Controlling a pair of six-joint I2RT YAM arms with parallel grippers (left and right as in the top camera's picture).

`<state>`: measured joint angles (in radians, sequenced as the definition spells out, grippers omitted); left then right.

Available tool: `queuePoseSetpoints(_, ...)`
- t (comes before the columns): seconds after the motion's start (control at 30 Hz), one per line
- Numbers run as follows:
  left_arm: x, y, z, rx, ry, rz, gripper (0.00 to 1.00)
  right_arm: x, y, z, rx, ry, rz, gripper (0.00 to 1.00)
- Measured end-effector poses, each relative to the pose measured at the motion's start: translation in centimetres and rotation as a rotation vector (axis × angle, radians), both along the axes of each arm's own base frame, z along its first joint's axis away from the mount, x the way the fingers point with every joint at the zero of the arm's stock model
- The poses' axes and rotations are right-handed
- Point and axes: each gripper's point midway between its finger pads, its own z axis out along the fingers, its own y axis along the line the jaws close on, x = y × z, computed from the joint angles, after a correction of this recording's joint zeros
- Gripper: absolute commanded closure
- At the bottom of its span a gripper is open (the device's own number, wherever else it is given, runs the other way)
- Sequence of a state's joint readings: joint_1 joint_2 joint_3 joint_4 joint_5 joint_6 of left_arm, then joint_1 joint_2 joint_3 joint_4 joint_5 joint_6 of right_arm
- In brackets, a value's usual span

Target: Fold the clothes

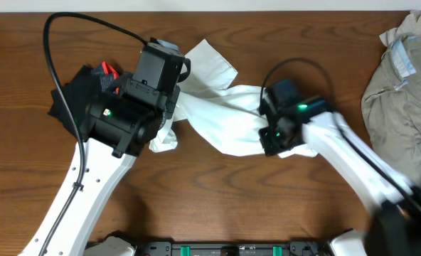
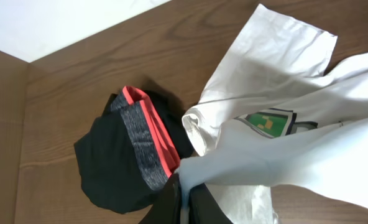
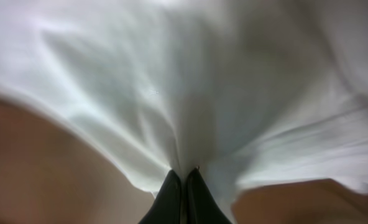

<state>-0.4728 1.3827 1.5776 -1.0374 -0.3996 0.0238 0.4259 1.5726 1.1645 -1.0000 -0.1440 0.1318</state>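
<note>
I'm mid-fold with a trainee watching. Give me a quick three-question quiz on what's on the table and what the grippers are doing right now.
1. True or false: the left gripper and the right gripper are each shut on the white T-shirt.
2. Where does the khaki garment lie? A: at the right end of the table, apart from the T-shirt. B: in the left gripper. C: draped over the T-shirt.
3. Fill in: the black garment beside the left gripper has a grey band edged in ____.
Key: 1 true; 2 A; 3 red.
</note>
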Motion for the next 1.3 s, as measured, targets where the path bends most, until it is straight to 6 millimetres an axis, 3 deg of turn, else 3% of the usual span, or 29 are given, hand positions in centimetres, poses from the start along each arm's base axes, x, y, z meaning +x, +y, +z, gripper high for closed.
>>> queuePoseSetpoints(0.13,-0.5,0.3,1.0,-0.013,-0.029,-0.001,0.93,-0.1,-0.1,9.7,0.142,-0.191,-0.009,0.99)
queuePoseSetpoints(0.2,-1.0,0.5,1.8,-0.024,-0.05,-0.002,0.93,-0.3,-1.1,13.0,0.184,-0.273,-0.038,0.99)
queuePoseSetpoints(0.27,-1.4,0.7,2.6,-0.036,-0.074,-0.002,0.93,-0.9,-2.3,14.9,0.205,-0.317,-0.074,0.99)
queuePoseSetpoints(0.33,-2.0,1.0,3.4,-0.048,-0.098,-0.002,0.93,-1.4,-3.2,15.2,0.208,-0.312,-0.102,0.99)
queuePoseSetpoints(0.6,-2.6,1.3,4.3,-0.059,-0.123,-0.005,0.94,0.5,-4.5,12.6,0.185,-0.218,-0.193,0.99)
queuePoseSetpoints(0.77,-3.1,1.6,4.9,-0.067,-0.144,-0.007,0.94,3.8,-7.4,10.2,0.125,-0.197,-0.337,0.99)
queuePoseSetpoints(0.9,-3.4,1.7,5.3,-0.072,-0.155,-0.007,0.94,6.5,-8.8,6.4,0.117,-0.117,-0.405,0.98)
queuePoseSetpoints(1.13,-3.0,1.4,4.8,-0.069,-0.141,-0.011,0.94,7.9,-7.5,-0.1,0.159,0.059,-0.358,0.96)
queuePoseSetpoints(1.3,-2.2,1.0,3.7,-0.053,-0.105,-0.013,0.94,8.4,-7.1,-1.8,0.169,0.076,-0.305,0.91)
